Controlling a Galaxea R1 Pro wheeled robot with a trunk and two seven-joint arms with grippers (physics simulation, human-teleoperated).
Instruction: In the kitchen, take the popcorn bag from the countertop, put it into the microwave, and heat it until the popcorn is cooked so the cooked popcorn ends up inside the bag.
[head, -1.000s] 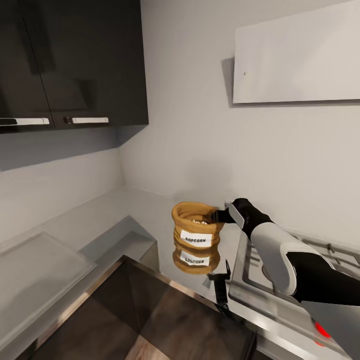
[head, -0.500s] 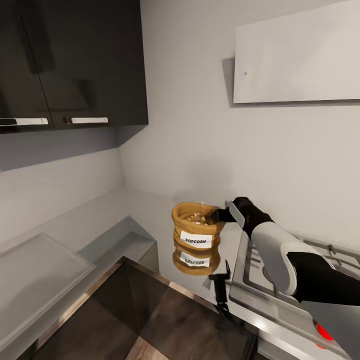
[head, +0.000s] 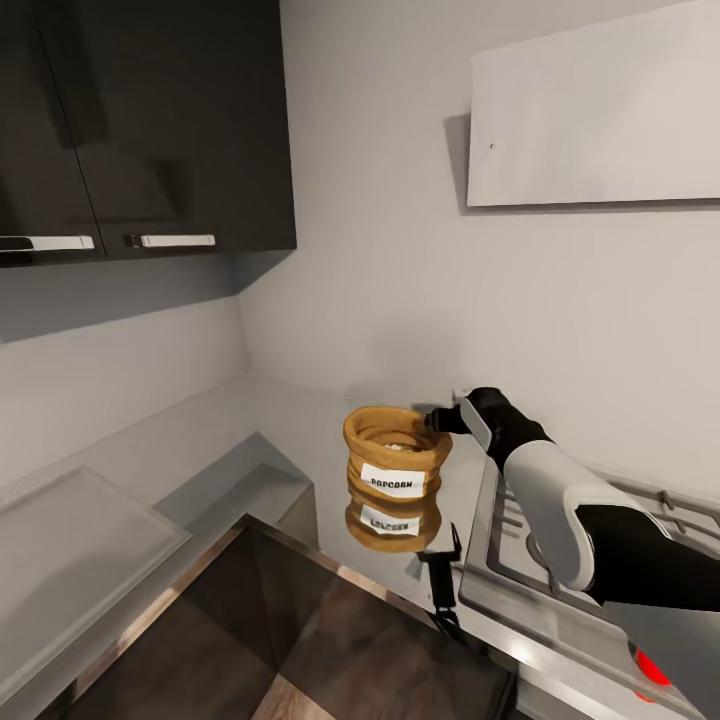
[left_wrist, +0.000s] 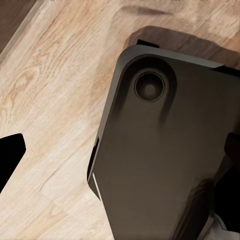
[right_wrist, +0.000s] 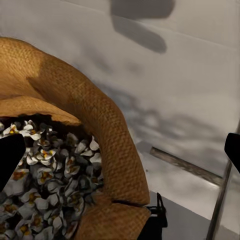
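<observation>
The squat mustard-tan popcorn bag (head: 396, 462) stands upright on the reflective grey steel countertop (head: 250, 440), its rolled rim at the black right gripper (head: 437, 419), the nearer arm. Whether those fingers pinch the rim cannot be told. White popcorn (right_wrist: 47, 185) fills it.

Pale grey walls (head: 380, 200) meeting in a corner; dark glossy wall cabinets (head: 150, 120) up left, steel bar handles (head: 170, 240) along the lower edge; flat white panel (head: 600, 110) mounted high on the right wall, casting a soft shadow; steel hob (head: 520, 540) with grates at lower right; dark brown cabinet fronts (head: 250, 620) below; light wood-plank floor (left_wrist: 50, 100) in the left wrist view.
</observation>
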